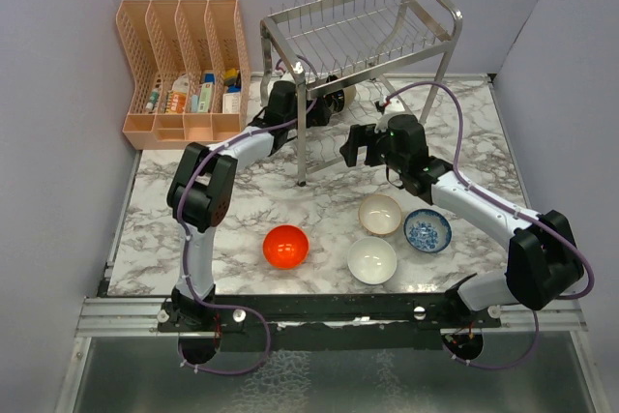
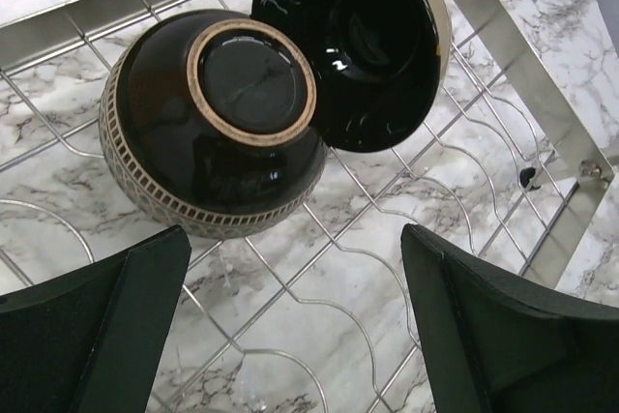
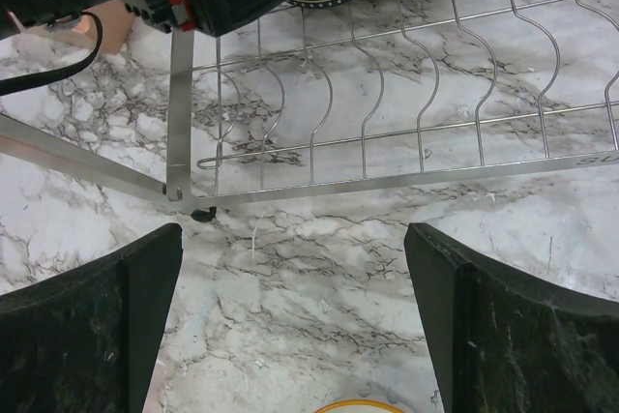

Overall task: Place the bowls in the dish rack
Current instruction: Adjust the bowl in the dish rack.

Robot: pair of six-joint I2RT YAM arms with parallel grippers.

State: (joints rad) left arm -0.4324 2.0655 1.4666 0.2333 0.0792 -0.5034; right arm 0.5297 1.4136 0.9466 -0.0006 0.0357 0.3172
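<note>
Left gripper [image 2: 292, 239]: released, jaws standing wide with nothing between them. It sits low inside the rack's lower tier, just short of the two dark bowls.
Right gripper [image 3: 292, 234]: also slack and empty, hovering over bare marble just outside the front edge of the lower tier.
Dish rack [image 1: 387, 53]: a two-tier shiny steel wire rack on tubular legs at the back centre of the table. Its upper tier of upright tines holds nothing.
Dark patterned bowl [image 2: 218, 123]: a glossy dark brown round bowl with a cream foot ring and a patterned band near the rim. It lies bottom-up on the lower tier's wires.
Second dark bowl [image 2: 368, 41]: glossy, near-black, with a cream edge. It stands on its rim behind the first and appears to lean against it (whether it shows its inside or its underside is hard to tell).
Loose bowls: four sit upright on the white-and-grey marble table [image 1: 319, 200], well apart from the rack – a glossy red-orange bowl [image 1: 286, 246], a beige-pink bowl [image 1: 380, 213], a plain white bowl [image 1: 372, 260] and a white bowl with blue pattern [image 1: 427, 230].
Grouping: the last three cluster near one another, and the red-orange one sits apart to their left.
Organiser [image 1: 184, 65]: a peach plastic slotted box left of the rack, with small packets in its front compartments.
</note>
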